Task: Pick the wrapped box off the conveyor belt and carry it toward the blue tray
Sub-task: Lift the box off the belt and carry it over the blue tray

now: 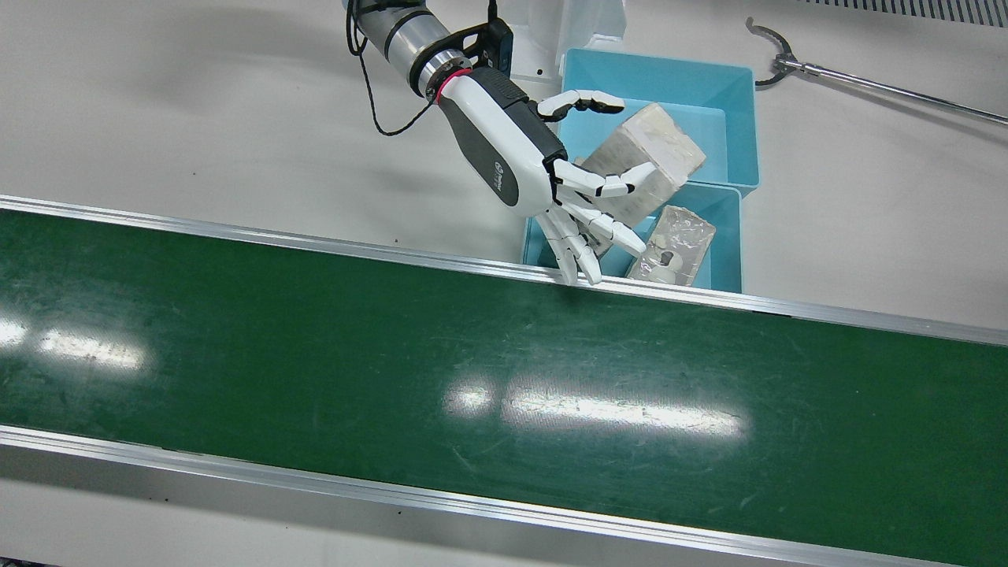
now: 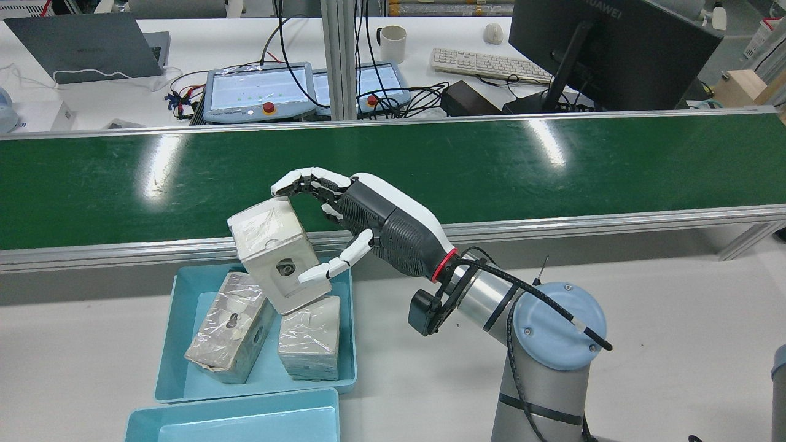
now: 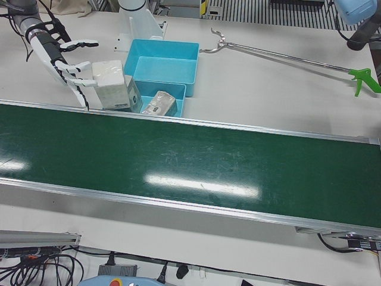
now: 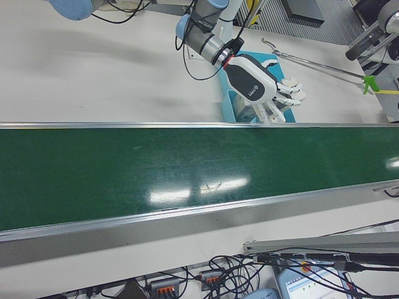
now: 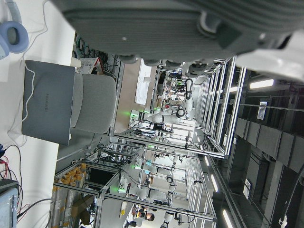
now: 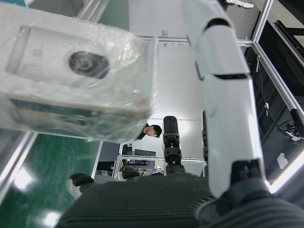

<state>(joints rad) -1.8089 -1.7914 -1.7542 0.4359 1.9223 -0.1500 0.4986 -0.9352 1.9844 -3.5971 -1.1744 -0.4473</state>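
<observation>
Two wrapped boxes already sit in the blue tray, and the right hand holds a third wrapped box tilted in the air just above them, off the green conveyor belt. Its fingers are clamped on the box's top and front. Left hand isn't visible from outside, so can't tell how its fingers stand. A grabber tool lies on the tabletop.
</observation>
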